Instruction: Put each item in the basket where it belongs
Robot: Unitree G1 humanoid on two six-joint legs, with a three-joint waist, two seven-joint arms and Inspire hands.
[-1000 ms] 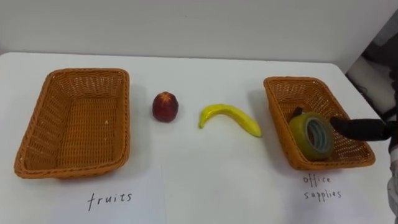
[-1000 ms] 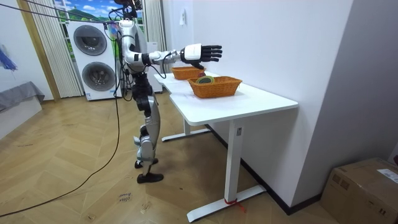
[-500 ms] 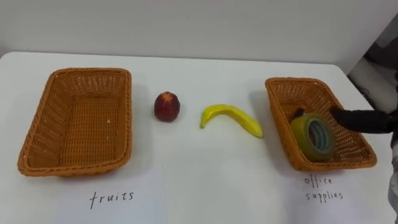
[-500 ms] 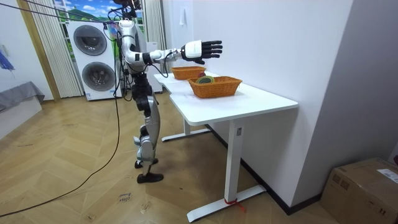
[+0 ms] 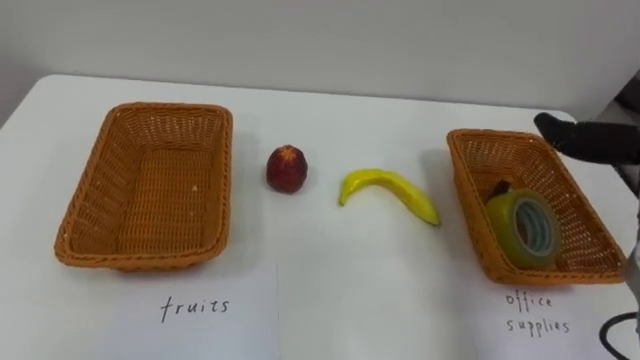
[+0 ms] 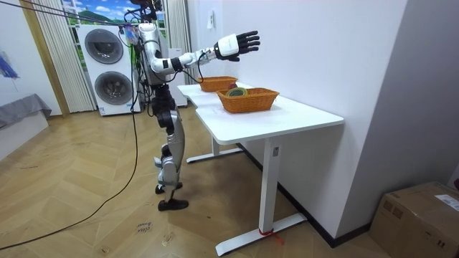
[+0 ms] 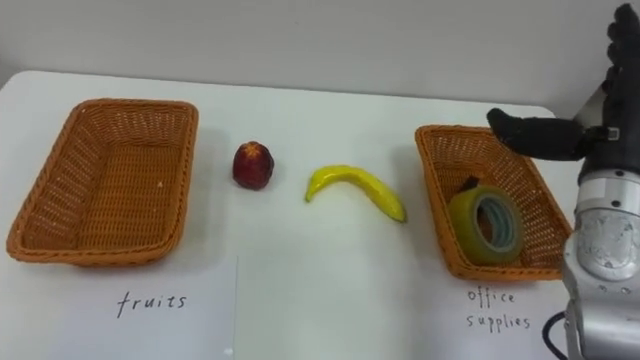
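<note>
R hand [image 6: 239, 44] hung spread wide, empty, above right wicker basket [image 5: 466, 185] w/ tape roll [image 5: 528, 228] inside. Banana [image 5: 388, 190] & red fruit [image 5: 287, 168] lay btw it & left wicker basket [image 5: 90, 200].

On the white counter [image 5: 380, 285]: left basket [image 5: 85, 205] at nine o'clock, right basket [image 5: 468, 195] at three, red fruit [image 5: 287, 168] and banana [image 5: 388, 188] apart between them, handwritten labels [image 5: 195, 307] at seven and five.
</note>
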